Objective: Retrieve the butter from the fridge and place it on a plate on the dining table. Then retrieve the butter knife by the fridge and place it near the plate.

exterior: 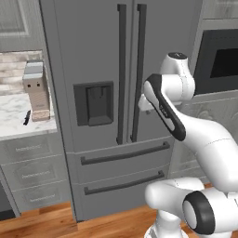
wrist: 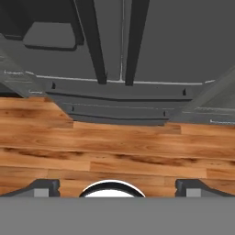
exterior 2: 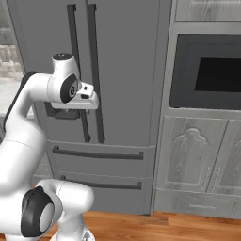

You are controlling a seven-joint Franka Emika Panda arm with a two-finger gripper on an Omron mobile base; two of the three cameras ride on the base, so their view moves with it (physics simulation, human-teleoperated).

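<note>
The grey fridge (exterior: 93, 56) stands straight ahead with both doors shut, its dark handles (exterior: 122, 74) side by side and its dispenser recess (exterior: 95, 104) on the left door. My hand (exterior 2: 77, 100) hangs in front of the doors at mid-height and looks down along them. The gripper (wrist: 117, 188) is open, its fingertips (wrist: 46, 187) wide apart with nothing between them. A small dark butter knife (exterior: 27, 117) lies on the marble counter left of the fridge. The butter is hidden. The plate and the dining table are out of view.
A marble-topped counter with drawers (exterior: 18, 128) adjoins the fridge on the left and carries a tall pinkish-beige block (exterior: 36, 90). A wall oven (exterior 2: 212, 70) over grey cabinet doors (exterior 2: 197, 160) stands to the right. Below lie the fridge drawers (exterior: 123, 155) and the wood floor (wrist: 114, 142).
</note>
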